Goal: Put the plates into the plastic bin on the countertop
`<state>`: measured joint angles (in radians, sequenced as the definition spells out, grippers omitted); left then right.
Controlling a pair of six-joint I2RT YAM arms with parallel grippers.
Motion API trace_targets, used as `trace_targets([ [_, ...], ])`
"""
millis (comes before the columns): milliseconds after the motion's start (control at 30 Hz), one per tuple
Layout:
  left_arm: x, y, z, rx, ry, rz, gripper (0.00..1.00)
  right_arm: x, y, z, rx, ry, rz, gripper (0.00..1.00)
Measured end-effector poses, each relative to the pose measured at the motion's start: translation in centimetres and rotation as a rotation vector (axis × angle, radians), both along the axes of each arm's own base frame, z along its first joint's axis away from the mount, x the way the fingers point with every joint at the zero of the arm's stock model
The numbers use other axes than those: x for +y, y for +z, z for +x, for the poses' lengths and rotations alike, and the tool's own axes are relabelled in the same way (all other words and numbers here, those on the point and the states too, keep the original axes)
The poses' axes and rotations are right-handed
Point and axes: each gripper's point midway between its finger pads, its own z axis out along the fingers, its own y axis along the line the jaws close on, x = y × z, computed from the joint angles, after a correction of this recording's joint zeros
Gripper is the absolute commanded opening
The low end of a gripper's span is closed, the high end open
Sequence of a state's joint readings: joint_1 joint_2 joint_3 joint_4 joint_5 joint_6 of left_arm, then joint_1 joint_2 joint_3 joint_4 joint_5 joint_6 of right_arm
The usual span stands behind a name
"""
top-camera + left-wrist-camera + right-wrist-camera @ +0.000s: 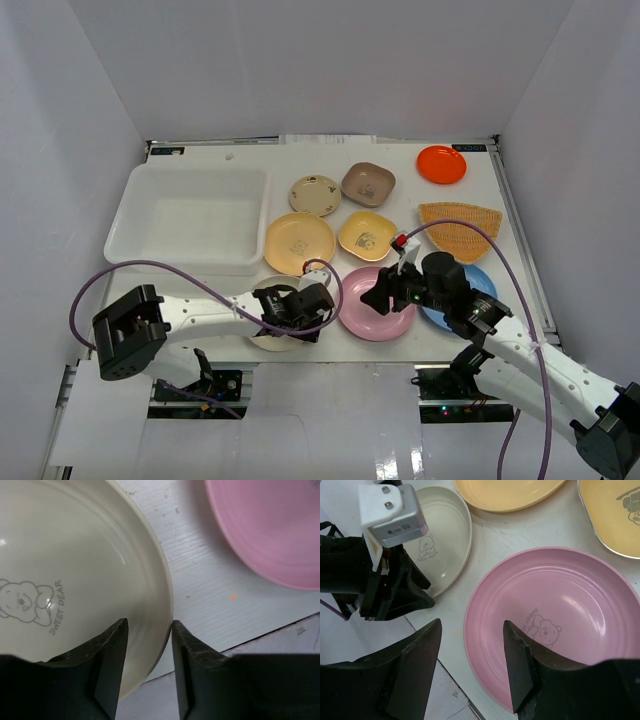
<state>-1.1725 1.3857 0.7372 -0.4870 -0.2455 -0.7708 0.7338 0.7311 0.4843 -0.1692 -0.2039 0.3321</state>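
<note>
We log: left end effector (148, 627) open, jaws astride the cream plate's (75, 570) rim at the desk's (300, 160) near edge. Right end effector (470, 627) open, over the pink plate's (570, 595) left rim. Both plates lie outside the plastic bin (190, 218).

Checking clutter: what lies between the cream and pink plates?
Bare countertop separates cream plate and pink plate, save a tiny orange speck; left wrist view.
</note>
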Motion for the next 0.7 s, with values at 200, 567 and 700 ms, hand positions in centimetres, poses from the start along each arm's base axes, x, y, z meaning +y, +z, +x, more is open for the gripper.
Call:
trace_targets([
  [200, -0.2, -0.8, -0.2, -0.011, -0.02, 0.025, 0.27, 0.2, -0.4, -0.7, 0.008, 0.02, -0.015, 0.58],
  [567, 0.2, 1.0, -0.8, -0.068, -0.031, 0.022, 0.0, 1.1, -2.3, -2.1, 0.02, 0.062, -0.09, 0.67],
  [700, 0.1, 6.3, -0.1, -0.136, 0.002, -0.077, 0.0, 1.3, -3.5, -2.8, 0.032, 0.086, -0.121, 0.69],
])
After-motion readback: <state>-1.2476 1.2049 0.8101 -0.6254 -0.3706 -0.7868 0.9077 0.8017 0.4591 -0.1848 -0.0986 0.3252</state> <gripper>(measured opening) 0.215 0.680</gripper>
